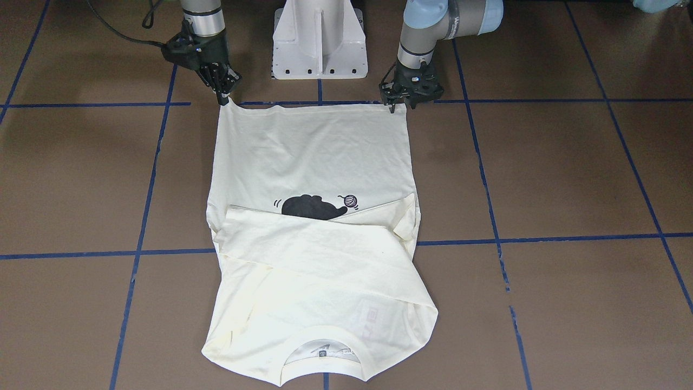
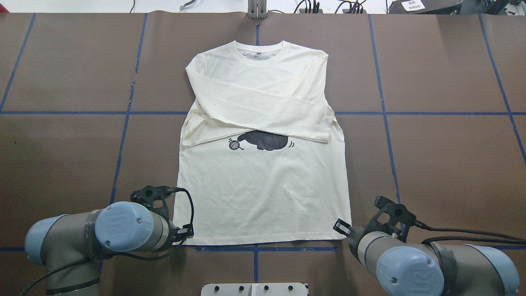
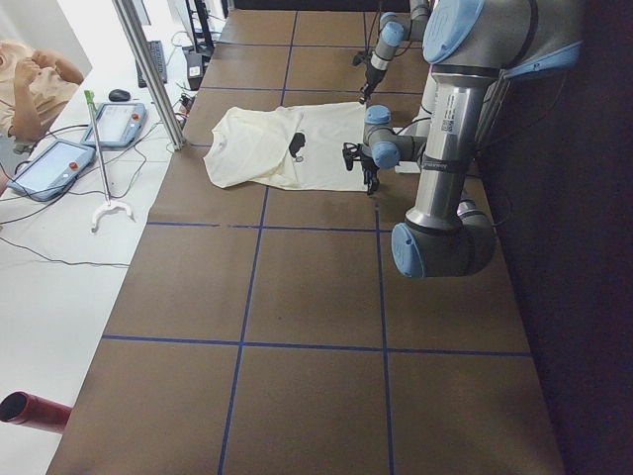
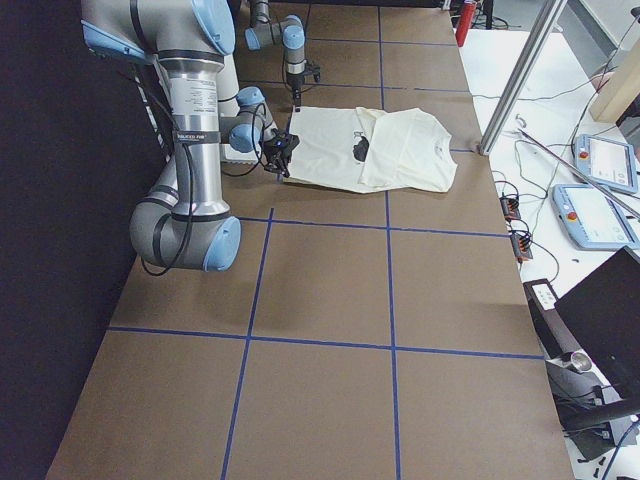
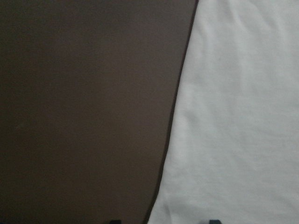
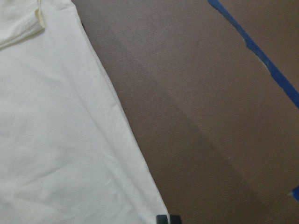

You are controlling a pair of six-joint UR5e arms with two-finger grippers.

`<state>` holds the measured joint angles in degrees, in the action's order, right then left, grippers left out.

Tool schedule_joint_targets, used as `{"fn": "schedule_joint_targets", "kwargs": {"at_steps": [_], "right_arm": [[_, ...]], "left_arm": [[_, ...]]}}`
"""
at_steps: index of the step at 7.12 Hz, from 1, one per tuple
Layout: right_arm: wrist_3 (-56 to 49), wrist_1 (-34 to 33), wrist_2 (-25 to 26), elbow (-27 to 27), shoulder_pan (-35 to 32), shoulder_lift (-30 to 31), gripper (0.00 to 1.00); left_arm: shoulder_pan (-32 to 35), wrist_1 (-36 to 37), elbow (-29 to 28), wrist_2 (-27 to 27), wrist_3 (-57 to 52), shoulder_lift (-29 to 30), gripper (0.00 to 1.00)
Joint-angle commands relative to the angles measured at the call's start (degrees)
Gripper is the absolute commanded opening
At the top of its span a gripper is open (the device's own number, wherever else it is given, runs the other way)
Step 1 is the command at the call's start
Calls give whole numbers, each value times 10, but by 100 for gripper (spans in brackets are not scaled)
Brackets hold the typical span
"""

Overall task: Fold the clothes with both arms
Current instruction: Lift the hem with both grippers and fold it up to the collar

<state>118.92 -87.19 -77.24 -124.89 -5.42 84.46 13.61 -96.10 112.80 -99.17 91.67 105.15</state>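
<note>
A cream long-sleeved shirt (image 1: 314, 157) with a black print lies flat on the brown table, both sleeves folded across its chest and its collar on the far side from me (image 2: 263, 185). My right gripper (image 1: 223, 99) is at the hem corner on my right. In the right wrist view its fingertips (image 6: 168, 219) are pressed together on that corner, which is drawn up to a small peak. My left gripper (image 1: 398, 106) is at the other hem corner. In the left wrist view its tips (image 5: 163, 222) stand wide apart, astride the shirt's side edge (image 5: 233, 116).
The white pedestal base (image 1: 319, 38) stands just behind the hem, between the arms. Blue tape lines (image 1: 173, 252) cross the table. In the exterior left view an operator (image 3: 30, 79), teach pendants and a metal post (image 3: 148, 69) are beyond the table's far edge.
</note>
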Motion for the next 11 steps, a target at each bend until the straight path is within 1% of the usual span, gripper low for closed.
{"fn": "schedule_joint_targets", "kwargs": {"at_steps": [1,3,4,5,6,7,8,9,10,11], "right_arm": [[1,0,1,0,2,0,0],[1,0,2,0,3,0,0],[1,0,2,-3,7,-1,0],[1,-2,2,-37,21,5,0],[2,-20,1,-97,58,42,0],[2,-24,0,-134,78,78,0],[1,-23,2,-146,60,78,0],[-13,-25,-2,-141,18,44,0],[-71,-25,-3,-111,-44,-18,0],[-130,-28,-25,-48,-116,-77,0]], "left_arm": [[0,0,-1,-2,1,0,0],[-1,4,7,-10,30,5,0],[4,7,28,-23,36,8,0],[7,12,89,-23,43,-19,0],[5,19,140,-23,80,-47,0],[1,19,157,-23,100,-55,0],[8,19,179,-26,90,-61,0],[22,16,175,-20,82,-52,0],[92,14,144,-24,33,-5,0],[151,16,69,-23,1,59,0]]}}
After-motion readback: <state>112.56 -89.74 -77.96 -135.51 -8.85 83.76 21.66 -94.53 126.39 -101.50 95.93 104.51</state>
